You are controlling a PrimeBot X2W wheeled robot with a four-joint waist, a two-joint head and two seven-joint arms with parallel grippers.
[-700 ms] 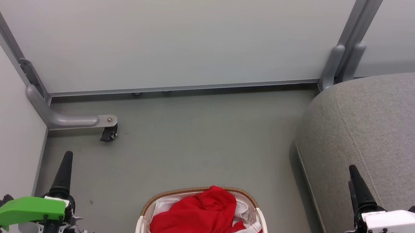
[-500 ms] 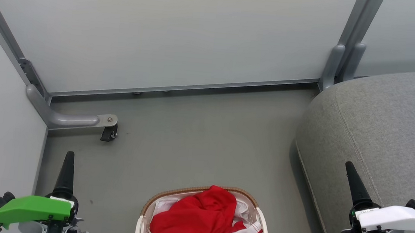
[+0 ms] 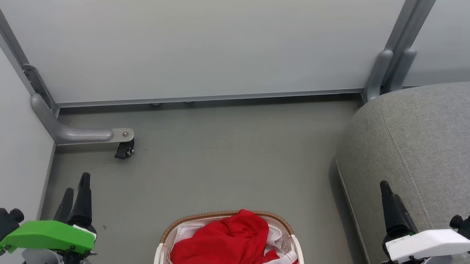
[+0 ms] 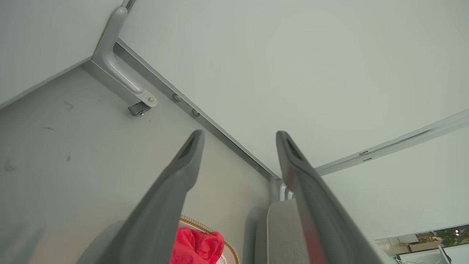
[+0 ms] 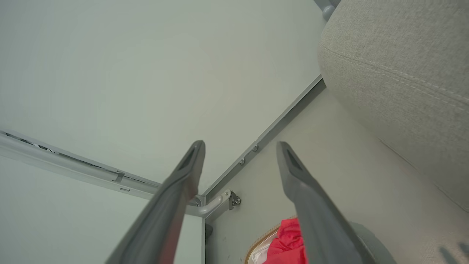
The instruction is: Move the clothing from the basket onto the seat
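Nothing had been grabbed yet at that point. The clothing (image 3: 224,250) was heaped in the basket (image 3: 210,216), which was parked on the floor (image 3: 225,148) between the two hands, with the seat (image 3: 438,137) just off to its right. The left hand (image 3: 76,186) was held spread over bare floor to the left of the basket, nothing between its fingers. The right hand (image 5: 240,143) was spread too, also holding nothing, up by the seat's edge.

So the step was judged to be the reach-in. Probably best done with the right hand, since the seat was on its side. The fingers should be kept wide until they're sunk into the high red fold, and a deep bunch pinched, not just the striped trim. The white liner should be left out of the pinch, and the lift taken straight up so the basket isn't dragged along.
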